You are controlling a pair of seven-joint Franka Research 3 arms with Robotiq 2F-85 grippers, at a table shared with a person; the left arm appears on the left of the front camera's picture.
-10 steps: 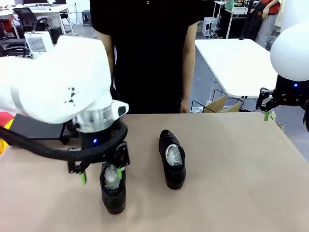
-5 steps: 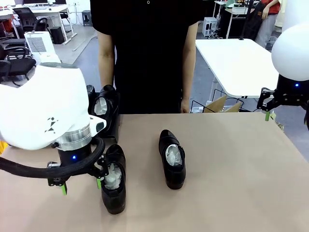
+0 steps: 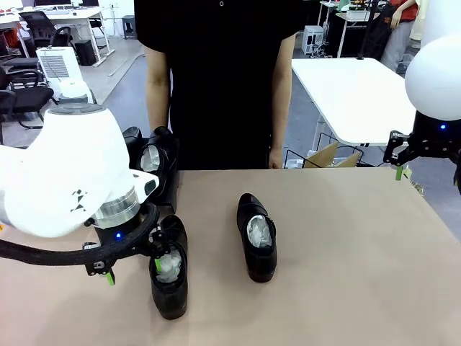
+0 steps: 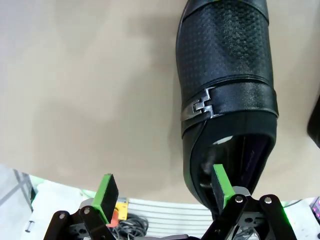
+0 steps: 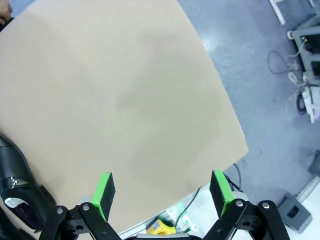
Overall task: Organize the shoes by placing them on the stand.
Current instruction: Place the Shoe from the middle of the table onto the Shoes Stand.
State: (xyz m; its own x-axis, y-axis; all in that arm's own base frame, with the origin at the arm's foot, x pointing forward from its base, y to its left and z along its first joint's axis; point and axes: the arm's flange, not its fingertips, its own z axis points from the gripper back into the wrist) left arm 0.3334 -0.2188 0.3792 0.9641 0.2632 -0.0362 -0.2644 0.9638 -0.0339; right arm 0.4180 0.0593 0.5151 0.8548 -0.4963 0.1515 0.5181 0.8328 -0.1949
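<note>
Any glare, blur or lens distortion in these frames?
Front view: sharp, even light, soft shadows beside the shoes. Left wrist view: crisp, with a small glint on the metal buckle. Right wrist view: the table edge bows from the wide lens.

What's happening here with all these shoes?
The robot's left fingers stand open at the heel of one black shoe on the table, not gripping it. A second shoe lies beside it; two more sit far left by the standing person. The right fingers hang open, idle.
</note>
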